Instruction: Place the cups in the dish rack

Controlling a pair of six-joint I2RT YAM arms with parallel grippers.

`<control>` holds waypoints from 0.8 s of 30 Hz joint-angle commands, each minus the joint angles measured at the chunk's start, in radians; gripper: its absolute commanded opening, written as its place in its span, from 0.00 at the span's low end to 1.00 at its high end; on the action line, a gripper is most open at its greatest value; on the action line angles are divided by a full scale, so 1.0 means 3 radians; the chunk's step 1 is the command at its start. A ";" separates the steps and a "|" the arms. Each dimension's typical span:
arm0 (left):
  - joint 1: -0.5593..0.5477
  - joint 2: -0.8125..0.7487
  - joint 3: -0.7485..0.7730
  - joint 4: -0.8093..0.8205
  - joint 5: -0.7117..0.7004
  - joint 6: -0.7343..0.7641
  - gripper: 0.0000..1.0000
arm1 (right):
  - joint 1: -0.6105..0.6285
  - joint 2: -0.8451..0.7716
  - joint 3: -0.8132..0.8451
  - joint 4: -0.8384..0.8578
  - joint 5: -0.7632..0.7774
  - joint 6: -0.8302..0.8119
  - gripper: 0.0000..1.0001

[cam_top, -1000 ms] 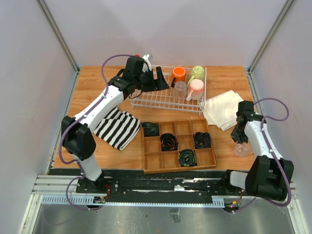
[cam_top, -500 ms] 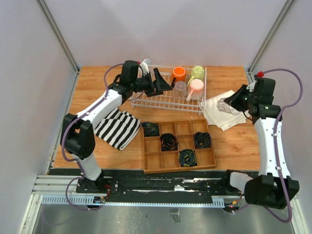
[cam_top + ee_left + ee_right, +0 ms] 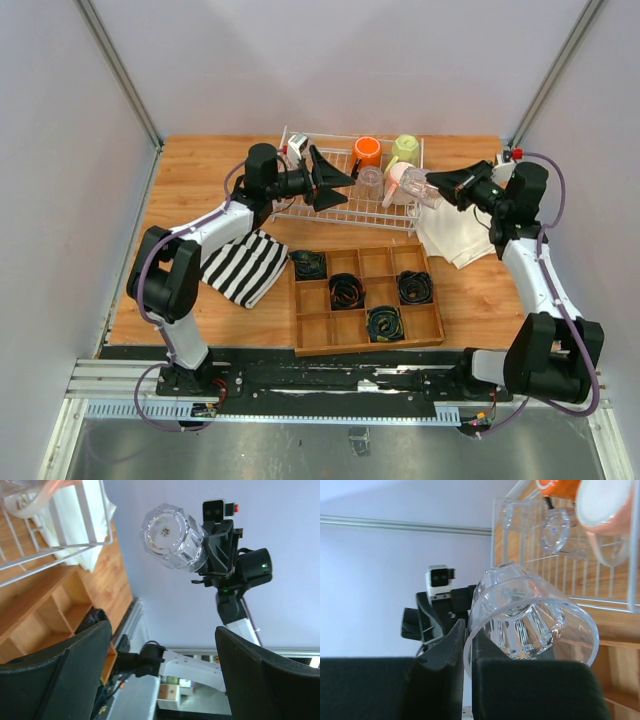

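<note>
- From above, upper right: one clear tumbler (image 3: 420, 187) clamped in the right gripper (image 3: 443, 184). Hangs at the right edge of the rack (image 3: 320, 205), just right of the pink mug (image 3: 402, 178).
- Lies on its side there, long axis left to right across the frame. Rack to its left; probably a short carry leftward to the open left gripper, to hand the tumbler over.
- Left gripper (image 3: 335, 180): jaws wide apart, holding nothing, over the rack's middle, aimed right at the tumbler. Right arm the one holding this cup.
- Count from above: three mugs in the rack's upper right (pink, orange mug (image 3: 366, 152), green mug (image 3: 406, 148)), at least one racked tumbler (image 3: 370, 182) among them, one tumbler in the air.
- Off the rack: one tray (image 3: 318, 330) with four cable coils (image 3: 347, 291), one striped cloth (image 3: 240, 265), one towel (image 3: 455, 235).
- Left wrist view: faceted base of the tumbler at upper centre, facing this camera, so base toward the rack. Rack corner at upper left.
- Right wrist view: open mouth toward this lens. Fingers (image 3: 437, 680) pinching the glass wall at the rim, seemingly one outside and one inside.
- Same view, upper right: two clear shapes in the rack, seemingly two tumblers, beside the orange and pink mugs.
</note>
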 commanded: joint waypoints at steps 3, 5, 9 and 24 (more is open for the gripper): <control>-0.0001 0.0161 -0.0139 0.1076 0.0204 -0.0890 0.89 | 0.0261 0.0025 0.0026 0.1008 -0.0196 0.0681 0.01; -0.0016 0.0166 -0.0134 0.1090 0.0171 -0.0934 0.89 | 0.0371 0.0080 0.0058 0.1075 -0.0173 0.0728 0.01; -0.0036 0.0210 -0.0129 0.1239 0.0129 -0.1112 0.90 | 0.0563 0.0161 0.0119 0.1111 -0.0095 0.0730 0.01; -0.0064 0.0258 -0.0098 0.1192 -0.0027 -0.1228 0.90 | 0.1137 0.0489 0.0417 0.1120 0.0103 0.0674 0.01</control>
